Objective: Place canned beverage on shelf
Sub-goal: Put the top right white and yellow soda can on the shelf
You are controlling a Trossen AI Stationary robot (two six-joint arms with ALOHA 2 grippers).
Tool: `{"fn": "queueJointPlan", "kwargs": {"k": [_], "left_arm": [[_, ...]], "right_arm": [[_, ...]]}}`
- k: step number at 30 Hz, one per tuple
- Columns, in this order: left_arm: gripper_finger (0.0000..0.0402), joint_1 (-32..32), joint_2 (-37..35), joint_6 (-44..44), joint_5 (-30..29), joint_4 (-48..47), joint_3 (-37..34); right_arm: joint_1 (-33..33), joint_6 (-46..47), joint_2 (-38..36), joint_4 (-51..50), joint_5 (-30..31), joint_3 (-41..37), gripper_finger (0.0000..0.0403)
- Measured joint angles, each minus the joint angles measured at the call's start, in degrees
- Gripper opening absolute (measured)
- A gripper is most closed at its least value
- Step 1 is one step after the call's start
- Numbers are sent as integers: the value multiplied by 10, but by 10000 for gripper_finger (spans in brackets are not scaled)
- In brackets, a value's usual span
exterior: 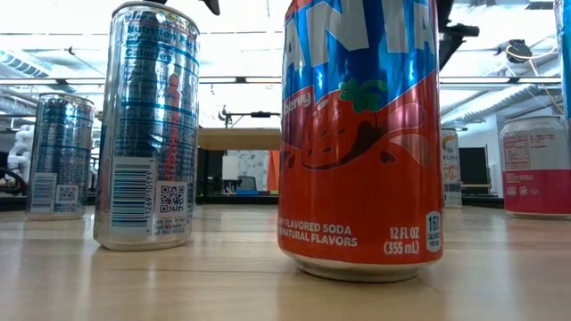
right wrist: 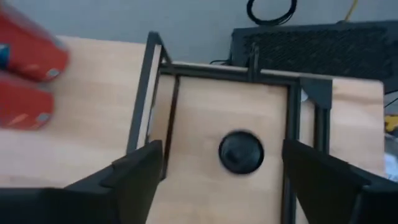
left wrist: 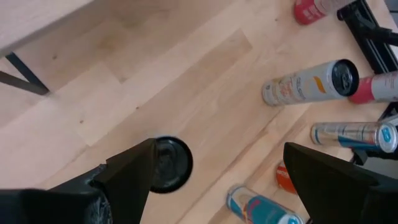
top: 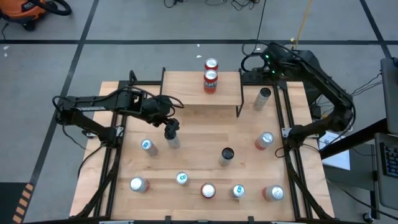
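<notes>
Your left gripper (top: 172,129) hangs wide open, holding nothing, right over a slim dark-topped can (left wrist: 166,163) standing near the table's left-middle, just in front of the shelf (top: 186,93), which carries two red cans (top: 211,82). Treat the can as a thin, slick, dentable cylinder: I would close on its mid-body, squarely and gently. Your right gripper (right wrist: 217,180) stands open and empty above another dark-topped can (right wrist: 241,150) beside the shelf's right legs.

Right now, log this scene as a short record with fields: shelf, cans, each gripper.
shelf: shelf at the table's far edge, two red cans standing on it
table: other cans standing spread over the tabletop, among them a dark-topped can near the middle
left gripper: left gripper open above a slim can in front of the shelf
right gripper: right gripper open over a black-topped can right of the shelf
</notes>
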Motion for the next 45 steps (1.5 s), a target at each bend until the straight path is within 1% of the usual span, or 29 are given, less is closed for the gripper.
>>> {"fn": "queueJointPlan", "kwargs": {"k": [3,6,9,11,13,16,20,23,25,33,45], "left_arm": [[349,9,0,18,17,0,0],[349,15,0,32,46,0,0],[349,15,0,41,66,-1,0],[349,15,-1,41,74,-1,0],[349,15,-3,41,76,-1,0],[349,15,-3,44,78,-1,0],[349,17,-3,66,89,-1,0],[349,18,-3,76,89,-1,0],[349,21,-3,86,90,-1,0],[349,30,-3,90,98,-1,0],[349,30,-3,90,98,-1,0]], "right_arm": [[-10,-30,29,23,24,-3,328],[-22,-55,46,31,22,-22,329],[-29,-38,45,36,21,-51,328],[-31,-20,31,54,14,-74,328],[-31,-5,10,79,0,-95,328],[-32,19,-15,91,-20,-132,327],[-32,34,-32,98,-25,-179,327],[-32,46,-32,103,-28,-199,327],[-32,45,-33,113,-40,-202,327],[-46,35,-33,115,-37,-228,327],[-58,33,-33,166,-39,-300,327]]}}
